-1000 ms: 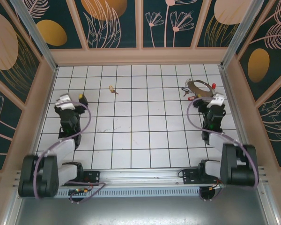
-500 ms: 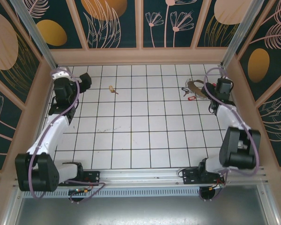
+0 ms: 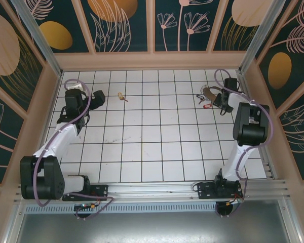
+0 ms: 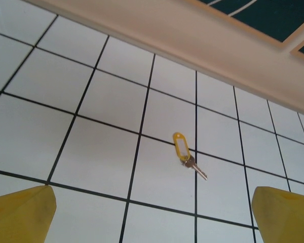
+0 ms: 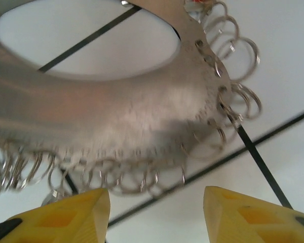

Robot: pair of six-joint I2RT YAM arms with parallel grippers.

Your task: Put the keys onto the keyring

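A small silvery key (image 4: 196,166) with a yellow plastic tag (image 4: 180,147) lies alone on the white tiled floor, also seen as the key (image 3: 122,96) at the far left-centre. My left gripper (image 3: 98,96) hovers just left of it, and its yellow fingertips (image 4: 21,213) stand wide apart, open and empty. The keyring (image 3: 211,92), a dark hoop with keys and a red tag (image 3: 207,106), lies far right. Up close the keyring (image 5: 116,111) is a flat metal band edged with several small split rings. My right gripper (image 5: 154,217) is open just short of it.
The wooden back wall (image 4: 192,35) runs close behind the key. The right side wall (image 3: 251,86) stands near the keyring. Open tiled floor (image 3: 152,131) stretches between the two arms.
Both arms have moved a short way at the far side. The left gripper swung toward the tagged key, and the right gripper dropped in close to the keyring.
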